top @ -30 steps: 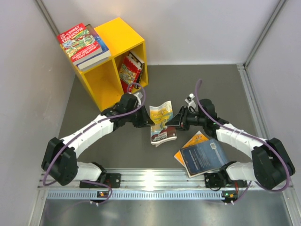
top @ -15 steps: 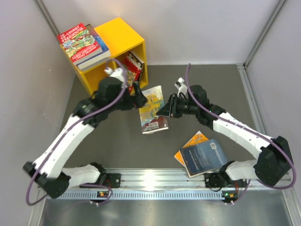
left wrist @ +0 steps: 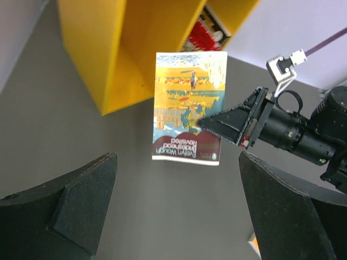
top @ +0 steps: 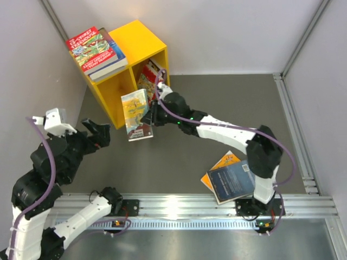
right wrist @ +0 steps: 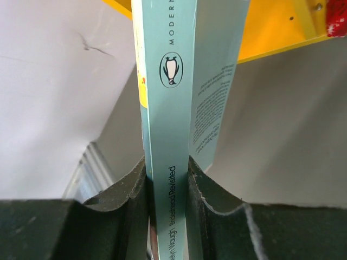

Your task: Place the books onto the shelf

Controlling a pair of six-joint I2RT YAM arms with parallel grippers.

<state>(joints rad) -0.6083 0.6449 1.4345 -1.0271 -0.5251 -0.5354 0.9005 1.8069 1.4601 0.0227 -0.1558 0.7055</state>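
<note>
Book [top: 136, 114] clamped in right tool [right wrist: 167, 176] — shelf [top: 139, 39] behind it partly hidden

Top view: bright, even, diffuse light from overhead. Shadows on the grey desk [top: 217, 108] are soft and short and lie just under the arms. There is a white glare streak on the metal rail [top: 179, 208] at the near edge. The shelf [top: 142, 40] top is vivid yellow; its compartments are shaded darker. Frame sharp except for the moving right arm; pale walls close to washed out.

Left wrist view: book [left wrist: 187, 108] cover well lit, title legible. Left jaws near-black, underexposed, with soft edges in the foreground.

Right wrist view: spine sharp at the penguin logo; lettering blurs close to the right jaws, which are dark with little surface detail. Wall behind is bright.
</note>
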